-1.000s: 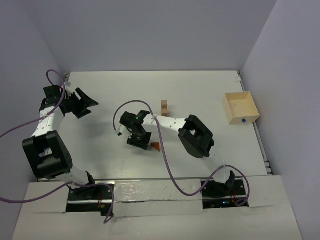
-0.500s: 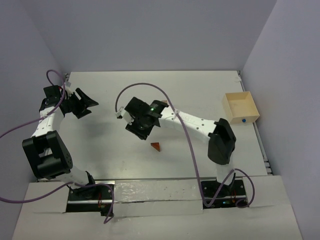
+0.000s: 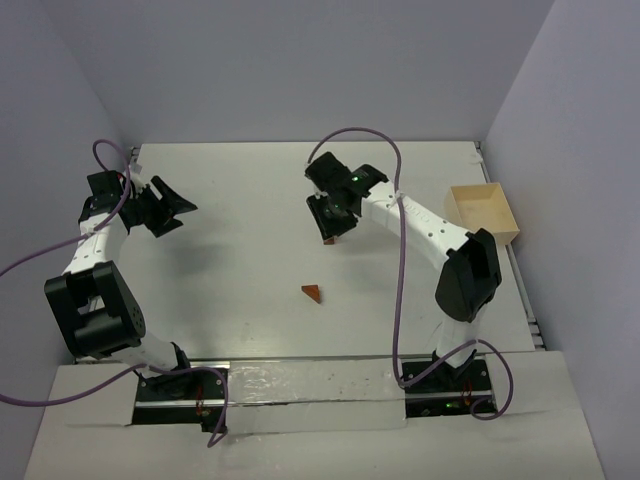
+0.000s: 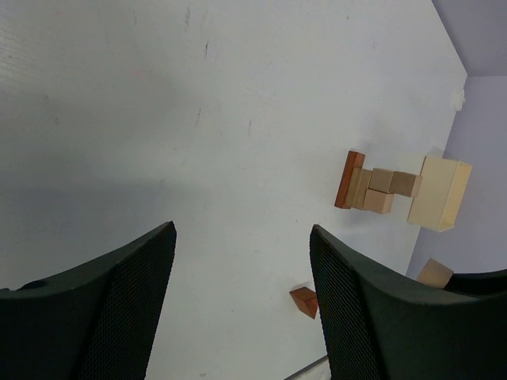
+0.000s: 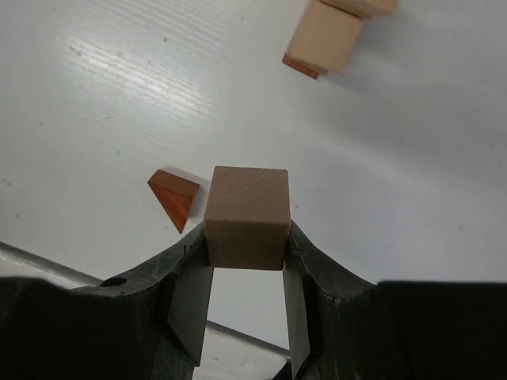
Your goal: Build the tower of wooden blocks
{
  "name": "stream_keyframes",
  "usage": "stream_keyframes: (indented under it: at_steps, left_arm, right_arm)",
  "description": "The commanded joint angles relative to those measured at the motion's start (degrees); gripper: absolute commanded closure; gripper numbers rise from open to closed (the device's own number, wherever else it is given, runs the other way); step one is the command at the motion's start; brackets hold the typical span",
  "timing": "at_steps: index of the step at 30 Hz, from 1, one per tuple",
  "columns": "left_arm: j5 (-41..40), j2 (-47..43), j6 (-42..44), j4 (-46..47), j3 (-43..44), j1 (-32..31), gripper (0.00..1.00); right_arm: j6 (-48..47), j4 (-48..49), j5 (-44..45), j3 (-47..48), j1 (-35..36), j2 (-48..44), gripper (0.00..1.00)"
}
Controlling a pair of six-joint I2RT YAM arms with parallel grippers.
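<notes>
Right gripper clamps one tan cube; one wedge loose; left gripper spread.

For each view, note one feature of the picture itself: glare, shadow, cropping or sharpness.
Top external: even, soft light; wedge tiny but crisp. Left wrist: broad soft shadow on the table; tower appears sideways. Right wrist: streaky glare on the table, held cube sharp, tower cropped at top edge.

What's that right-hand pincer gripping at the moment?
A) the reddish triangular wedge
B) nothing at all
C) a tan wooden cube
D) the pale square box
C: the right wrist view shows a tan wooden cube clamped between the fingers of the right pincer, while the reddish wedge lies loose on the table.
</notes>
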Motion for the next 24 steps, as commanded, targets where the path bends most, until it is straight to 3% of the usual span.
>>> stream_keyframes:
  at_steps: [1,14,24]
  left_arm:
    - [0.5,-0.1,-0.6,2.0,0.4,0.1,0.25]
    - [-0.1,0.3,-0.6,1.9,0.3,0.2,0.25]
    - [-0.3,0.1,-0.3,2.0,0.1,0.1,0.25]
  right_arm:
    - [8.0,-1.1,6.6,-0.1,1.0,-4.4,1.0]
    - [15.4,-5.1,3.1,3.4,-1.9,0.6,1.0]
    - [17.6,-6.6,5.9,10.8,-2.0,7.5,1.0]
